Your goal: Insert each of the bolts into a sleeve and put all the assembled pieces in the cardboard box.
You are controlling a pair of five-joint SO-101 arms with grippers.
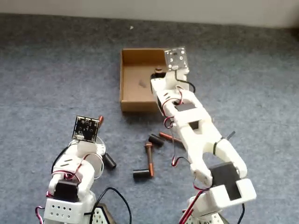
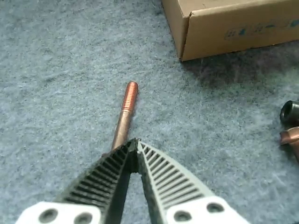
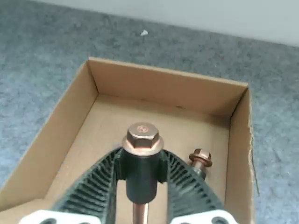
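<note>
We log one sleeved bolt (image 3: 200, 161) in the box (image 3: 163, 86), a second sleeved bolt (image 3: 140, 183) clamped in the right claw (image 3: 141, 161) above it, a bare bolt (image 2: 127, 105) lying near the left claw (image 2: 137, 145), and loose sleeves (image 1: 110, 161) and bolts (image 1: 149, 156) unassembled on the tabletop (image 1: 46, 70).

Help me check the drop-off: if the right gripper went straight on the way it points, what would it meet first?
Likely the floor of the cardboard box, the held bolt and sleeve touching first; the other assembled piece lies to one side. Depth is unclear.

Left end effector (image 2: 136, 143), right end effector (image 3: 141, 162), both clamped.
</note>
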